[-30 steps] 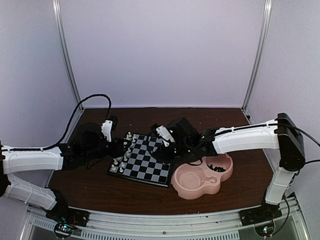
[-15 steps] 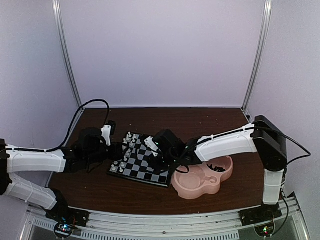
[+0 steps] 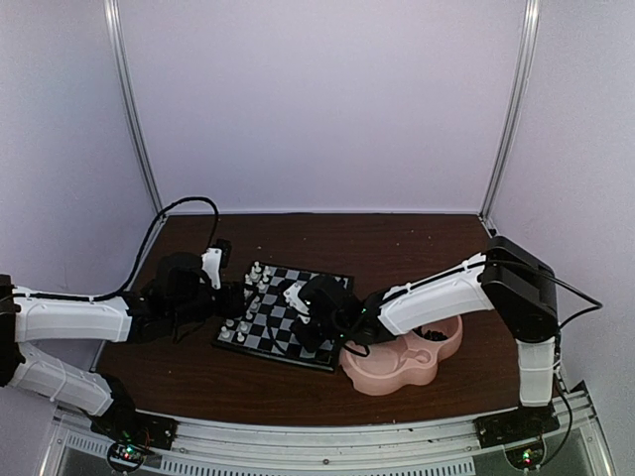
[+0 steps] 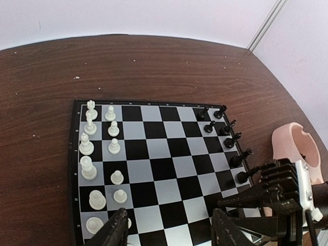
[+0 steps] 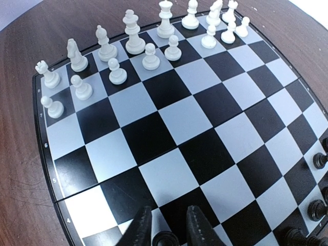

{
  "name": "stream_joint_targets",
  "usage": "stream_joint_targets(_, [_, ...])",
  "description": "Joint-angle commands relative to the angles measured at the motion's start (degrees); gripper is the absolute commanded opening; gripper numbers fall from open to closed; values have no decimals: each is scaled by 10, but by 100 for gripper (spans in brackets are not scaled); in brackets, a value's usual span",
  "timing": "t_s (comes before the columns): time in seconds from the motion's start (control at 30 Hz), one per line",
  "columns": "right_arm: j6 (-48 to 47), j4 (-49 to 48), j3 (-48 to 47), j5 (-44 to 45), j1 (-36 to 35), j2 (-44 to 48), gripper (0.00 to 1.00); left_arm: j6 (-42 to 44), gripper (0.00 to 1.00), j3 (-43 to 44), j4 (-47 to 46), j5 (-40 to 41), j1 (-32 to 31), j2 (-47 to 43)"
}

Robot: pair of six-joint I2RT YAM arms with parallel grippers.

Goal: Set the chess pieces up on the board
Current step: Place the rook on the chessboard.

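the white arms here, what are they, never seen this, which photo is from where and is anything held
They are two robot arms on a brown table, each ending in a two-finger gripper. The wide picture is from a fixed camera above and behind them. The other two are from wrist cameras, each showing its own fingers at the bottom. On the table are a small chessboard, with white pieces along one side and black pieces along the other, and a pink dish holding more black pieces. The left gripper is open and empty. The right gripper straddles one black piece; whether it grips it is unclear.
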State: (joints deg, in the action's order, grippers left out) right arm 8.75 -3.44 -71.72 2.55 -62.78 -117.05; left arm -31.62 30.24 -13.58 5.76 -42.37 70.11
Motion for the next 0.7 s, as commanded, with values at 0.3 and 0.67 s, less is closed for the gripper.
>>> stream_joint_targets(0.3, [0,-14,27,26,-9,76,31,26,55,31,4,-32,4,2])
stream_joint_targets(0.67, [26,-37,206,295,11,359,42,94,53,138,126,34,-84,74])
